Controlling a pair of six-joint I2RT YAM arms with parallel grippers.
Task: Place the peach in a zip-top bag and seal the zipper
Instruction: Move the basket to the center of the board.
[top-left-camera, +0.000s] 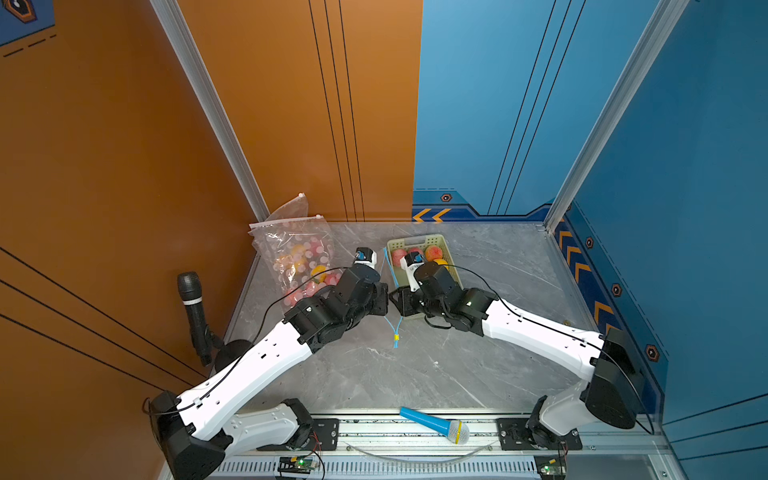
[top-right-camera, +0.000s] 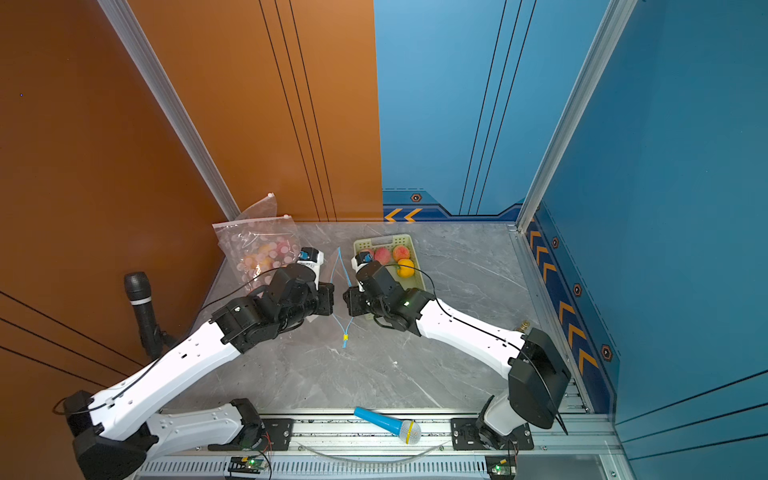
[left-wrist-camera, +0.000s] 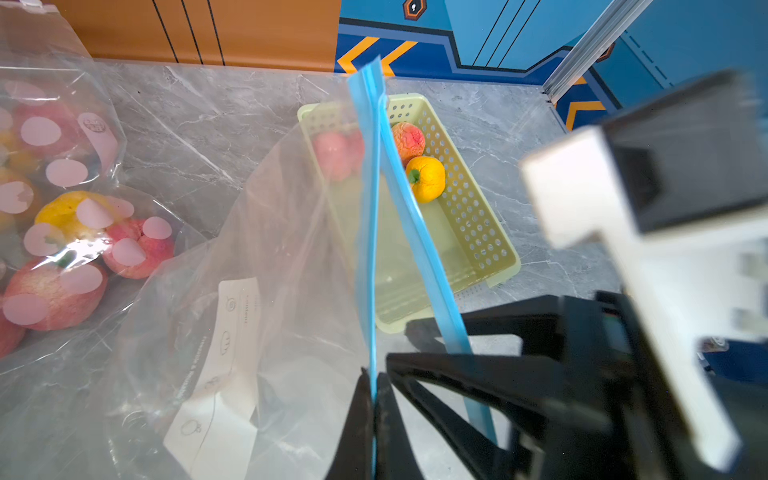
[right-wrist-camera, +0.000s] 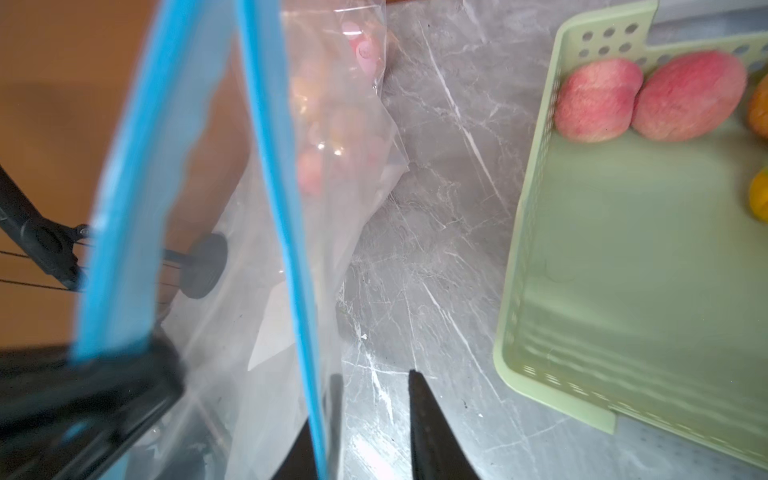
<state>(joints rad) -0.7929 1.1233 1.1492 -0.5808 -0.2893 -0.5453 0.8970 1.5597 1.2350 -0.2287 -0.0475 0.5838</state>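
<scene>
The left gripper (left-wrist-camera: 374, 376) was pressed together on one blue strip of the zipper (left-wrist-camera: 370, 232). It pinched the strip about midway along, so that side of the bag (left-wrist-camera: 270, 291) stood up off the table (top-left-camera: 457, 365). The right gripper (right-wrist-camera: 374, 374) had its jaws spread. The other strip ran just beside one finger without being pinched, so only the left gripper held the bag.

In both top views the two strips bowed apart into a narrow, leaf-shaped mouth between the wrists and met at the slider (top-left-camera: 396, 337) on the near side. The slider sat at that end, so the zipper was unsealed along its whole visible length. The mouth was probably held up this way so that fruit could drop in from above, leaving the right gripper free to fetch it.

No fruit showed in the bag. The peaches (right-wrist-camera: 598, 99) lay touching each other at the far end of the basket (right-wrist-camera: 536, 208), with an orange (left-wrist-camera: 426, 178) beside them. The basket stood just beside the bag on the right arm's side, a short reach for that gripper.

A second bag (top-left-camera: 299, 257), already filled with fruit, lay against the wall behind the left arm, well clear of the work.

With thin film hanging from a single pinch, the mouth seemed likely to sag or narrow before a peach arrived.
</scene>
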